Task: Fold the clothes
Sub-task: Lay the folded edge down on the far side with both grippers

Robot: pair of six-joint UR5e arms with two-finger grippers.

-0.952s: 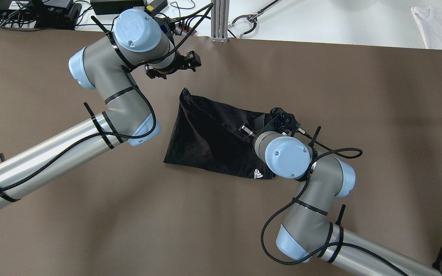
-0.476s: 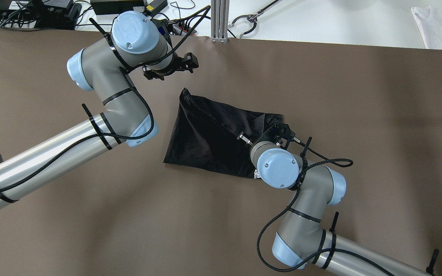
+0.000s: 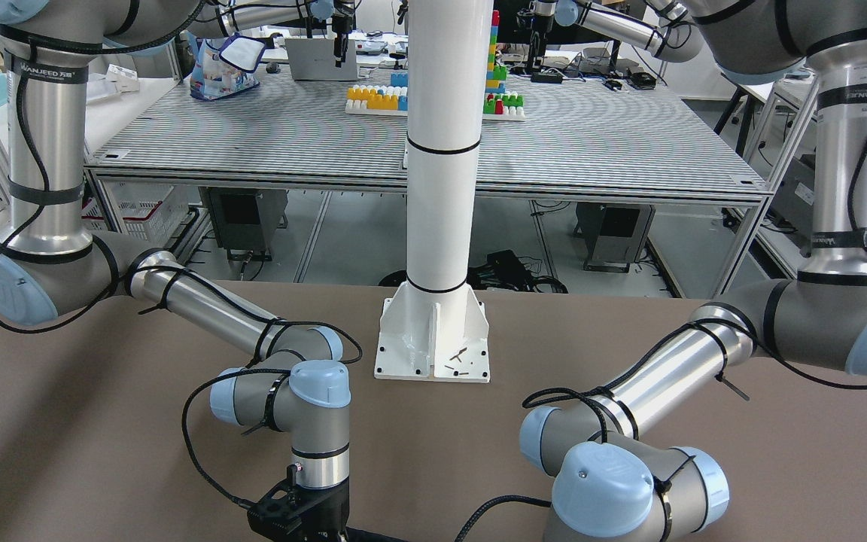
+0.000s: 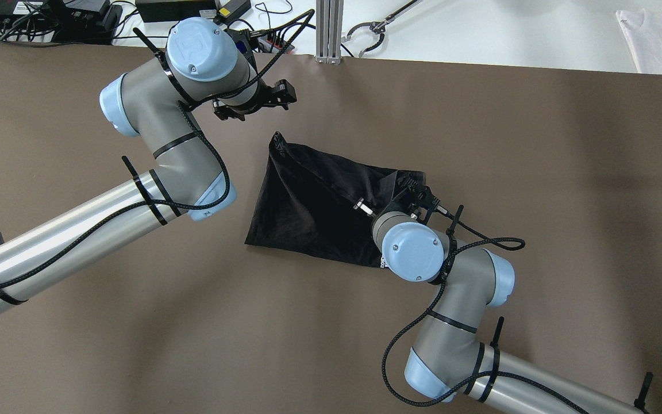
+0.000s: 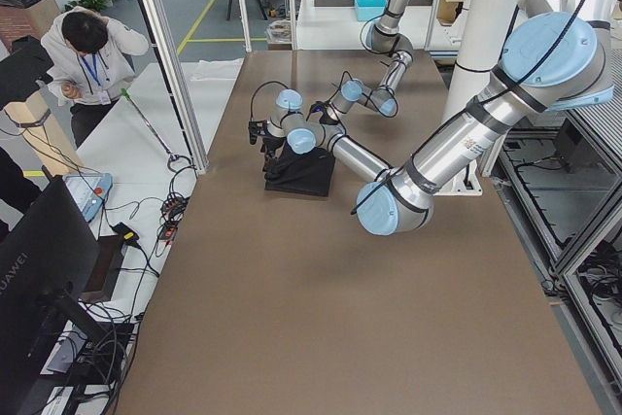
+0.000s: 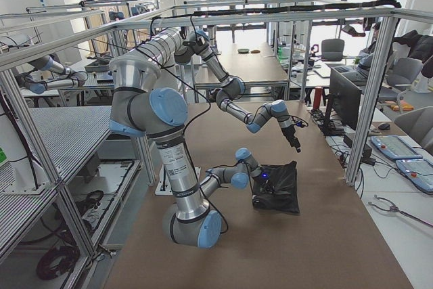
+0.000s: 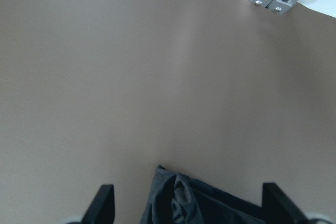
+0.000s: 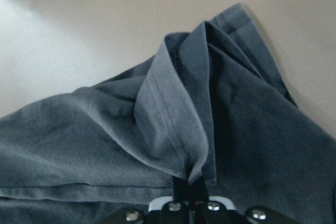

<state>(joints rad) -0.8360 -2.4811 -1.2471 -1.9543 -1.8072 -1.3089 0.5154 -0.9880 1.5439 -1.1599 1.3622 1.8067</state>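
A black garment (image 4: pixel 308 201) with a white logo lies partly folded in the middle of the brown table (image 4: pixel 538 144). It also shows in the exterior left view (image 5: pixel 301 170) and the exterior right view (image 6: pixel 277 184). My right gripper (image 4: pixel 410 188) is at its far right corner. In the right wrist view it (image 8: pixel 191 195) is closing on a raised fold of the fabric (image 8: pixel 173 124). My left gripper (image 4: pixel 253 106) hovers beyond the garment's far left corner. In the left wrist view it (image 7: pixel 189 208) is open and empty, with that corner (image 7: pixel 178 198) just below it.
An aluminium post (image 4: pixel 329 31) stands at the table's far edge. Cables and power boxes (image 4: pixel 78 14) lie at the far left. A white cloth (image 4: pixel 661 40) lies on the white surface at the far right. An operator (image 5: pixel 92 55) stands past that edge.
My right gripper has moved down a little and is closing on the fold. The left arm has shifted only slightly.
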